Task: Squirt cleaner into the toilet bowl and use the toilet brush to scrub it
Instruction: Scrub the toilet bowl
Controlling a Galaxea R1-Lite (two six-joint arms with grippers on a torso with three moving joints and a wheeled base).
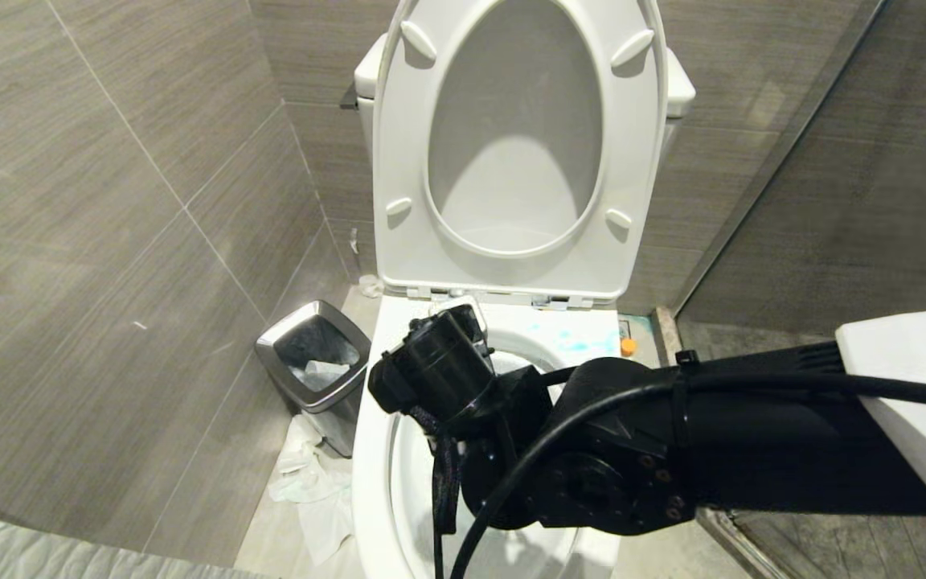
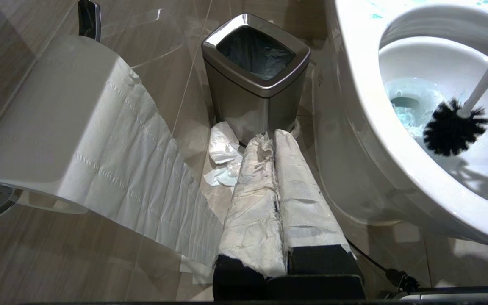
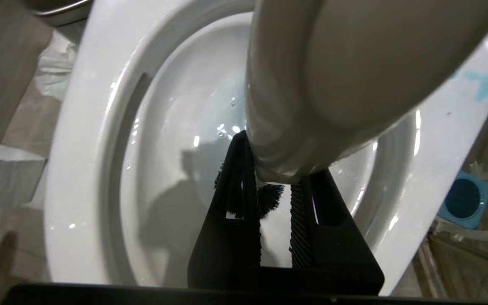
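Note:
The toilet bowl [image 1: 370,458] stands open, its seat and lid raised against the tank. My right arm [image 1: 592,450] reaches down over it. In the right wrist view my right gripper [image 3: 275,169] is shut on the toilet brush's white handle [image 3: 333,84], which looms close. The dark bristle head [image 2: 453,129] hangs inside the bowl [image 2: 354,106] just above the water, off the wall. Turquoise cleaner [image 2: 409,118] tints the water and smears the back rim [image 1: 583,342]. My left gripper [image 2: 273,135], its fingers wrapped in white paper, hangs shut and empty beside the bowl.
A square steel bin [image 1: 314,366] with a black liner stands left of the toilet, with crumpled tissue [image 2: 223,148] on the floor before it. A toilet paper roll [image 2: 57,123] hangs on the left wall. A blue squarish holder [image 3: 464,199] sits on the floor right of the bowl.

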